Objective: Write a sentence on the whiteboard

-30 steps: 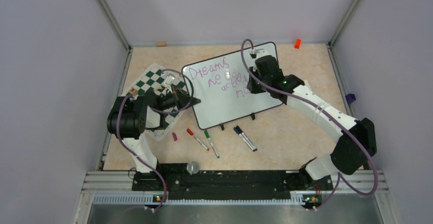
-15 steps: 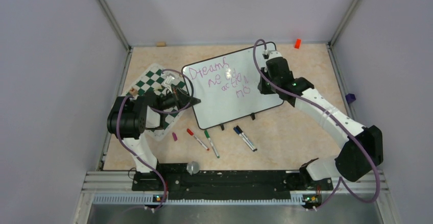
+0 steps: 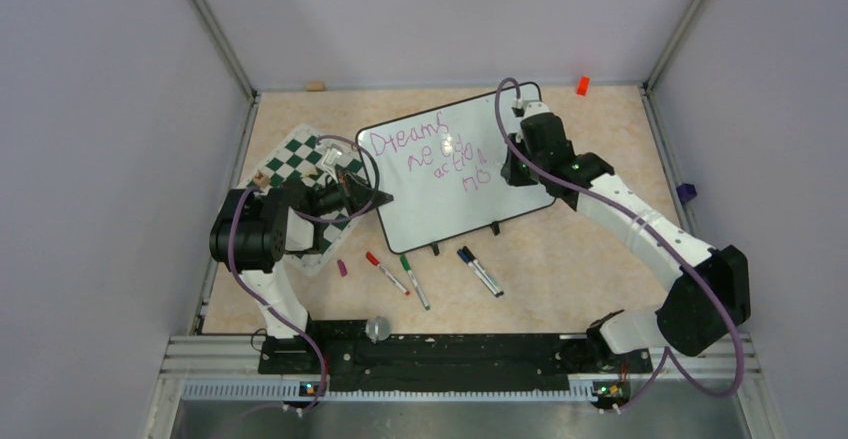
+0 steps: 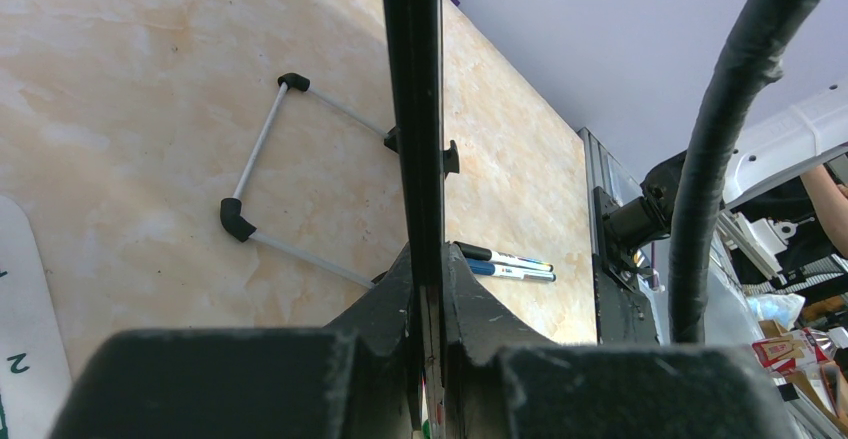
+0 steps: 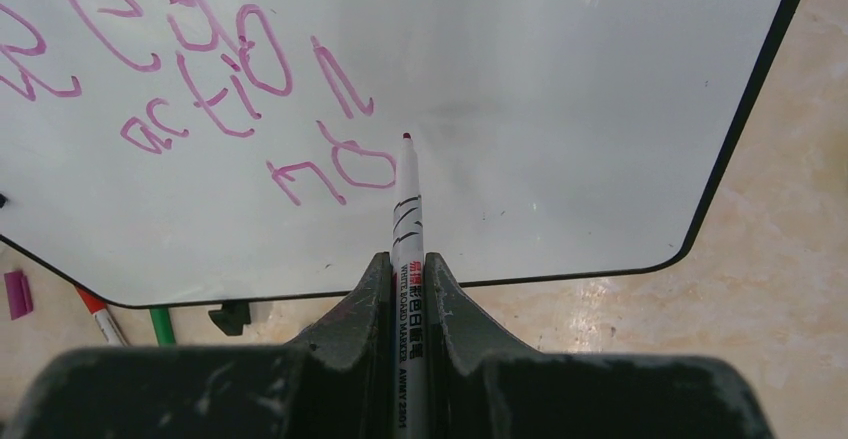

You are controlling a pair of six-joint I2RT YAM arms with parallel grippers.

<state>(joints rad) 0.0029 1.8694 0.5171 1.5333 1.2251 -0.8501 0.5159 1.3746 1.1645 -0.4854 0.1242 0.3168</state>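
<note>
The whiteboard (image 3: 440,214) lies tilted mid-table with the purple-pink sentence (image 3: 430,154) across its upper left, starting "Dreams". My left gripper (image 3: 377,199) is shut on the board's left edge. In the left wrist view its jaws (image 4: 428,289) pinch the black frame (image 4: 412,109), seen edge-on. My right gripper (image 3: 512,167) hovers over the board's right half, shut on a white marker (image 5: 407,219). The marker's tip (image 5: 406,137) sits just right of the last letters (image 5: 330,174). I cannot tell whether the tip touches the whiteboard (image 5: 560,89).
A green-and-white chess mat (image 3: 295,159) lies under the left arm. In front of the board lie a red pen (image 3: 386,272), a green pen (image 3: 414,280), two dark pens (image 3: 480,270) and a purple cap (image 3: 342,268). An orange object (image 3: 582,85) sits at the back wall.
My right gripper with the marker has moved right, from over the written words to the bare area beside them. The left arm and the board have not moved.
</note>
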